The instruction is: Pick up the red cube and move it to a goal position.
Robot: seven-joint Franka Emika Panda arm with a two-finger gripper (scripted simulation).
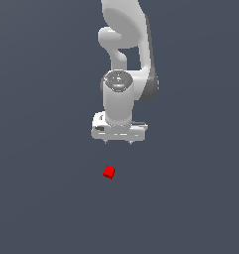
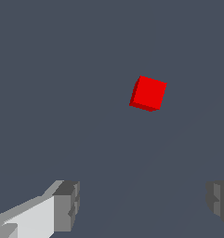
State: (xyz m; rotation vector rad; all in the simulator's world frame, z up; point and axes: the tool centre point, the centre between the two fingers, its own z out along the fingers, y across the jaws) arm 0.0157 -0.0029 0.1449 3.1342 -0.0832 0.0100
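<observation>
the red cube (image 1: 109, 172) sits alone a bit below the middle of the exterior view, flat on the plain dark grey worktop (image 1: 36, 198), turned slightly so its edges aren't square to the frame. in the wrist view it shows up right of centre in the upper half (image 2: 148, 93), nothing touching it.

so progress looks like basically zero: cube's not grasped, not lifted, and no goal marker can be seen anywhere in either view, so where it has to end up can't be told from here.

the pincer (image 1: 119, 142) hangs above the cube in the frame, clearly apart from it, and holds nothing. its fingers (image 2: 67, 204) are spread wide, way wider than the cube, one at each lower corner of the wrist view.

room-wise it's about as easy as it gets. no walls, edges or other stuff visible around the cube. probably the arm just needs to line up over the cube, maybe rotate to match its faces, drop down and close.
</observation>
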